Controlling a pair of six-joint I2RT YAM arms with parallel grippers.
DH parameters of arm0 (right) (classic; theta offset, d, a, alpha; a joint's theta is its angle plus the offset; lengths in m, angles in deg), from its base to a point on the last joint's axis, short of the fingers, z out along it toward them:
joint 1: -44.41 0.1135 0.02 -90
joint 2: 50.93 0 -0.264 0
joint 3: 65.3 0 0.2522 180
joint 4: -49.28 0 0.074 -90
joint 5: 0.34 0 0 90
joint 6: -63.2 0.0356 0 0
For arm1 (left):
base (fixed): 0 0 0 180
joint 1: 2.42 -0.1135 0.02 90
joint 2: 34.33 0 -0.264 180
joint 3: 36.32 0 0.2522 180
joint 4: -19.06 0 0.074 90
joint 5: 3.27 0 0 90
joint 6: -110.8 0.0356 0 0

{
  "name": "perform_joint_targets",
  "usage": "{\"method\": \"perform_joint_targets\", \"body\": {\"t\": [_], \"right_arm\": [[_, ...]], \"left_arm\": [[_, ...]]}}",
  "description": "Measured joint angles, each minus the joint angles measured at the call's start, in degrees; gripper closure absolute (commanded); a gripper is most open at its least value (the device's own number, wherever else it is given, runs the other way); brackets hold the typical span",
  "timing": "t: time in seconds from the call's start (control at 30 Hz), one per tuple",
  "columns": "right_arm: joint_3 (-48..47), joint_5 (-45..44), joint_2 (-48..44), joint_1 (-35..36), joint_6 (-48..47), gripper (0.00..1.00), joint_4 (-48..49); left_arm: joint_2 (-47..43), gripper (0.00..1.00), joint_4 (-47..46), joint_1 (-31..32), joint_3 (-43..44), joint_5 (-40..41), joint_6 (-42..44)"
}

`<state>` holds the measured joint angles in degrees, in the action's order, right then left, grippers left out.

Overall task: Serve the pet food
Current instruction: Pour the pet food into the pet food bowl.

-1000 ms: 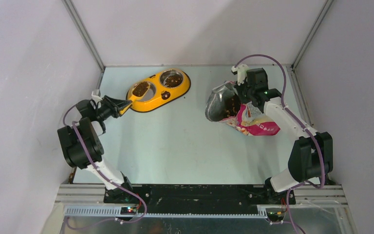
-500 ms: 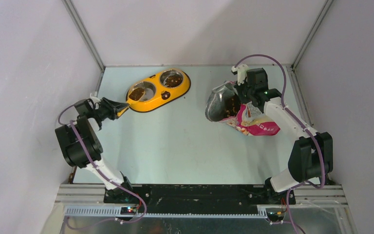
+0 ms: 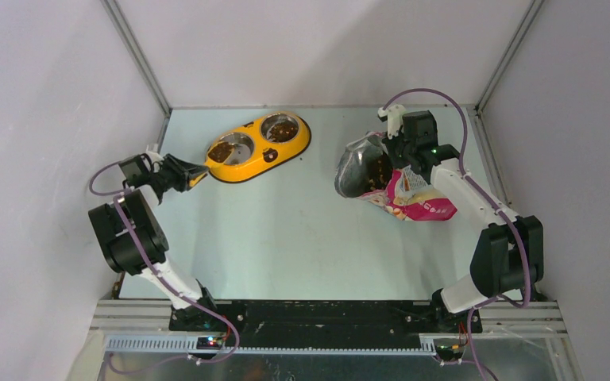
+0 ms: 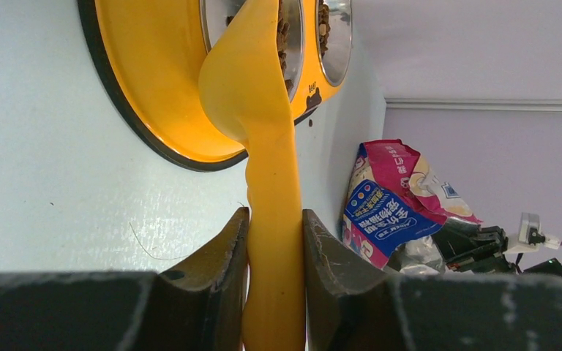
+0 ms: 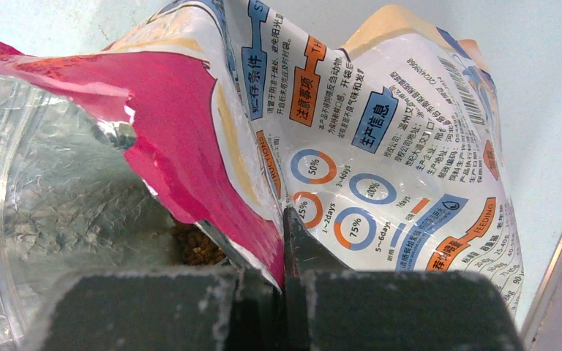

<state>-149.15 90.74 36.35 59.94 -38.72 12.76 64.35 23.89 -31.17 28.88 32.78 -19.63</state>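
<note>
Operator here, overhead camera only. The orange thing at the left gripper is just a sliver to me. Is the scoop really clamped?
Observer: Yes. On the left wrist camera the left gripper pinches the orange scoop by its handle, which is squeezed between both jaws.
Operator: And where does the right gripper have the pouch?
Observer: The right gripper is shut on the torn pink edge at the mouth of the pouch.
Operator: Is that dark patch inside it food?
Observer: Yes, brown kibble lies inside against the foil lining, just beside the grip.
</note>
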Motion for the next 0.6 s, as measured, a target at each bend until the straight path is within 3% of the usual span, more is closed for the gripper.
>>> {"method": "perform_joint_targets", "body": {"t": [0.6], "right_arm": [[0.0,0.0,-0.9,0.0,0.0,1.0,-0.5]], "left_arm": [[-1.9,1.0,9.9,2.8,4.1,5.7,4.7]]}}
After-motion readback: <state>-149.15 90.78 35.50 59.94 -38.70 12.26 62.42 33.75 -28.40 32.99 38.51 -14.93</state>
